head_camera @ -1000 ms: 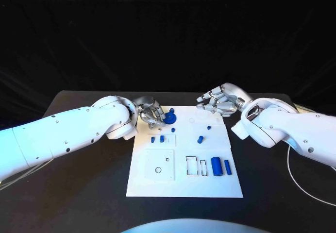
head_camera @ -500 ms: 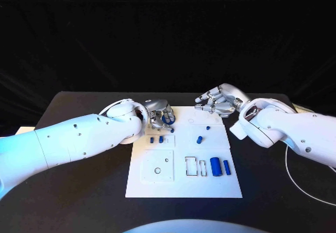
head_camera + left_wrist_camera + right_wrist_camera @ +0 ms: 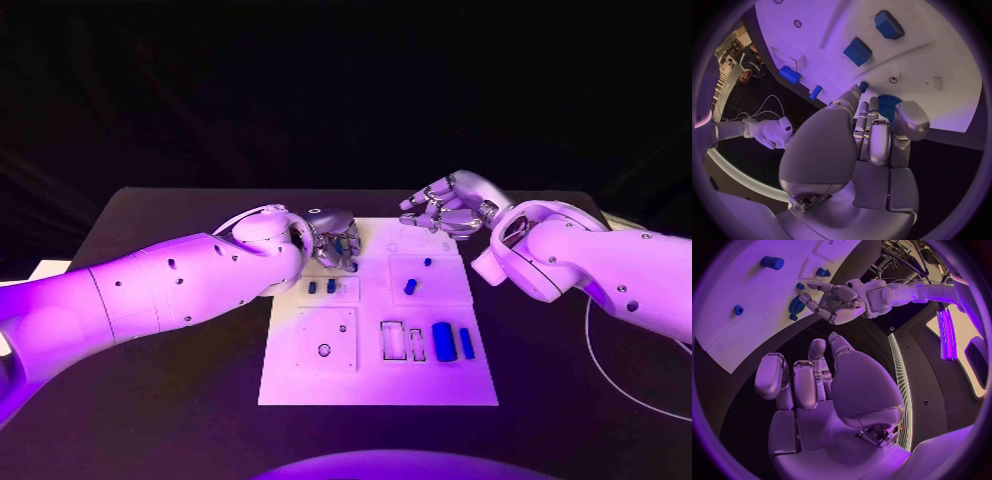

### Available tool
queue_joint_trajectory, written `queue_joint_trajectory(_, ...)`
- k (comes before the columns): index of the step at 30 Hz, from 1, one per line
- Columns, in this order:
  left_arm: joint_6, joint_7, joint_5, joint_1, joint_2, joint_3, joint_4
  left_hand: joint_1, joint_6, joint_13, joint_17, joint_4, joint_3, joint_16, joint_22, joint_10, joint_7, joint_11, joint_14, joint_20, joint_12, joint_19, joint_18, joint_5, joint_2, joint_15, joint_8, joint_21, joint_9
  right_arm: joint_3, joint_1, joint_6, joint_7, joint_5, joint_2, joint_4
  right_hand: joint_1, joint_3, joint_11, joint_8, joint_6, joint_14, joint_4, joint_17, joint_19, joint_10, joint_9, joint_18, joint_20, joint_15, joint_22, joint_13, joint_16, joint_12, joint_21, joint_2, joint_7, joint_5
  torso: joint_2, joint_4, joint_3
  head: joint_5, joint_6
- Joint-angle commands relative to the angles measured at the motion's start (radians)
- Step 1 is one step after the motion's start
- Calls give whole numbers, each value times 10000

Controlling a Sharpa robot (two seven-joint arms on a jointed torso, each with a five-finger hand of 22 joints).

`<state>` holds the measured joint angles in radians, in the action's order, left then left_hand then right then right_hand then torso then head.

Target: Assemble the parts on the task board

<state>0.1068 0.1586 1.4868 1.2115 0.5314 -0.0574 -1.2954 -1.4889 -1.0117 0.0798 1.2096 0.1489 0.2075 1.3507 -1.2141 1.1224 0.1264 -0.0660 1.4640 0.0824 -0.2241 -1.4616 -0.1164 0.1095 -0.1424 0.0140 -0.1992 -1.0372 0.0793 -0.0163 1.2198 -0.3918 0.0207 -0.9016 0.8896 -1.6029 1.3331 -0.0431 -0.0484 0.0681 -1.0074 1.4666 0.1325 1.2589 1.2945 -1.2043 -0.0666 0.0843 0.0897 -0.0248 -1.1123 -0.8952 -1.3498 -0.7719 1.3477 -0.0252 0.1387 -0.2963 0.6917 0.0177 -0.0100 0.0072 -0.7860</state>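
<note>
Head camera looking down, wrist cameras close behind hands, all sharing task board [image 3: 379,330]

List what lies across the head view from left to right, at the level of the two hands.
Left arm → left hand → bare far strip of the task board → right hand → right arm.

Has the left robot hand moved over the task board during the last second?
Yes. The left robot hand has shifted a little to the picture's right along the task board's far edge, onto the blue round part there.
</note>
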Motion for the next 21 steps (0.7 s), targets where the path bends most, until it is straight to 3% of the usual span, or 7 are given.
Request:
queue_joint_trajectory(1,-439,126,344,-3,-96,7,67,-19,-98,-19,-7,0,116,36,-118,139,-19,11,322,-29,53,-224,213,-2,-4,45,79,-153,-15,1,-6,139,-65,-34,-14,-2,-22,-13,-12,26,-30,394,53,-11,-64,67,-7,147,-35,11,7,11,38,-35,-36,61,0,-52,-6,3,-5,-15,-1)
queue_joint_trajectory(21,-732,189,439,-54,-553,2,531,-120,-342,-68,-305,-57,410,-75,-558,416,-57,69,332,-86,182,-309,296,1,29,106,191,-731,-27,1,-6,150,-77,-36,-40,-18,-9,-20,-11,27,-33,394,55,-13,-66,63,-8,148,-36,9,13,5,41,-51,-41,70,0,-64,3,-4,8,-102,-3)
